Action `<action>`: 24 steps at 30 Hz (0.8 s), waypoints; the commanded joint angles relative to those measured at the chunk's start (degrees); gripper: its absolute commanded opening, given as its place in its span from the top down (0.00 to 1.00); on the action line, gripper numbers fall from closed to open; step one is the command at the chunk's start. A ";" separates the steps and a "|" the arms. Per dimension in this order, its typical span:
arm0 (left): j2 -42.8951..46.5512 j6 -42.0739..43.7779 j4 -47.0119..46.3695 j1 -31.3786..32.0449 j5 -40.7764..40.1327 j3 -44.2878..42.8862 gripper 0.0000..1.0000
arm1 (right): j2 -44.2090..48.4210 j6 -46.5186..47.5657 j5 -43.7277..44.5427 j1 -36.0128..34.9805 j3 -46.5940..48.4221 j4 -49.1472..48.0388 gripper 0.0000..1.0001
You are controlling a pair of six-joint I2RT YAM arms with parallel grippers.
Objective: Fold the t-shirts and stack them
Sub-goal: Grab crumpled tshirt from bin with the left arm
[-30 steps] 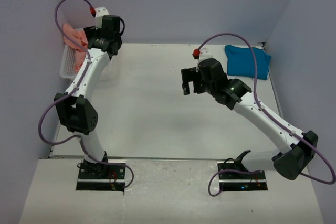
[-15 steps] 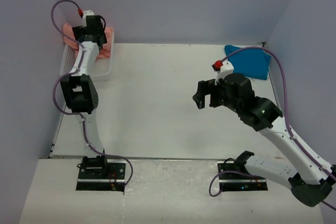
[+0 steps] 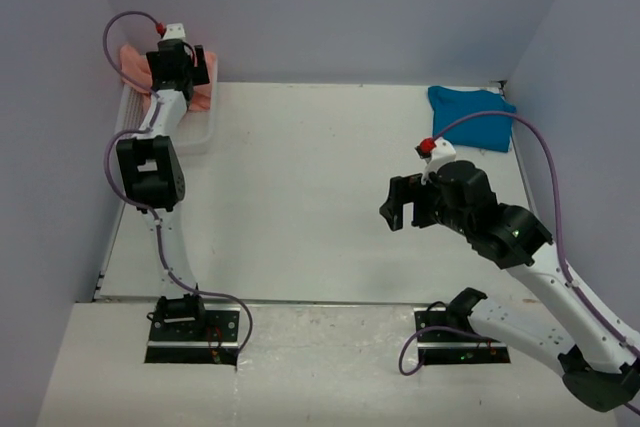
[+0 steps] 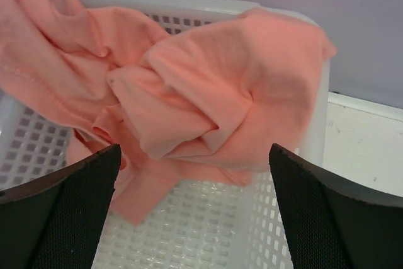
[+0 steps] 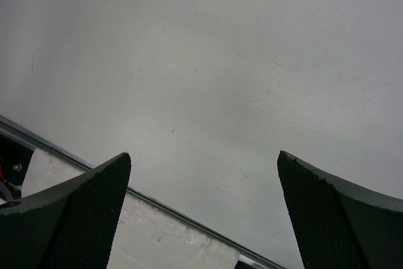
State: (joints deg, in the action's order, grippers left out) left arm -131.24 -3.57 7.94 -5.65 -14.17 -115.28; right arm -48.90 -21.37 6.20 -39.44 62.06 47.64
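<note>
Your left gripper (image 4: 194,152) is over the white basket (image 4: 306,174) at the table's 10 o'clock corner. Its fingers are spread wide and hold nothing. The pink shirt (image 4: 208,92) sits crumpled in that basket, bunched up and draped over the far rim. In the wrist view it shows between the two fingers; can't tell if they touch it. The right gripper (image 5: 203,155) hangs above the table (image 5: 220,61) at about 3 o'clock from centre, fingers also wide apart, empty. The teal shirt (image 3: 470,117) lies flat at the 1 o'clock corner, well apart from both grippers.
</note>
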 commanded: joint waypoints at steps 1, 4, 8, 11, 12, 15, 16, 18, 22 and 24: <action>-3.74 0.50 -3.92 -1.47 8.02 -5.36 0.00 | 2.58 -2.10 -0.92 -0.29 -0.45 2.46 0.01; -7.44 0.23 -2.06 -1.56 9.16 -9.33 0.00 | 4.25 -2.89 -1.71 -0.29 0.42 3.60 0.01; -9.21 0.32 -3.28 -1.64 10.04 -8.47 0.00 | 5.92 -3.51 -1.45 -0.20 0.87 4.65 0.01; -10.09 0.41 -3.63 -1.73 9.60 -8.56 0.00 | 6.10 -4.21 -1.97 -0.29 1.31 5.01 0.01; -10.09 0.41 -3.73 -1.73 9.26 -8.47 0.00 | 6.19 -4.39 -2.15 -0.20 1.22 4.84 0.01; -9.83 0.15 -4.16 -1.82 8.90 -8.20 0.01 | 6.19 -4.83 -2.41 -0.20 0.96 4.22 0.01; -9.82 0.15 -4.43 -1.82 8.90 -8.20 0.03 | 6.10 -5.00 -2.77 -0.28 0.95 4.22 0.01; -9.82 0.15 -4.78 -1.91 8.55 -8.46 0.20 | 6.10 -5.18 -3.12 -0.20 0.78 3.96 0.01; -10.79 0.23 -5.22 -2.52 8.99 -9.95 0.39 | 6.54 -5.70 -3.82 -0.29 1.04 3.87 0.01; -11.14 0.06 -5.92 -3.05 9.16 -10.05 0.38 | 6.72 -5.88 -3.65 -0.29 1.31 4.30 0.01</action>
State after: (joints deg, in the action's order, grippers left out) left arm -141.75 -3.75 5.26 -7.46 -5.96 -122.28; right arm -42.72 -26.04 3.40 -39.44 61.73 51.99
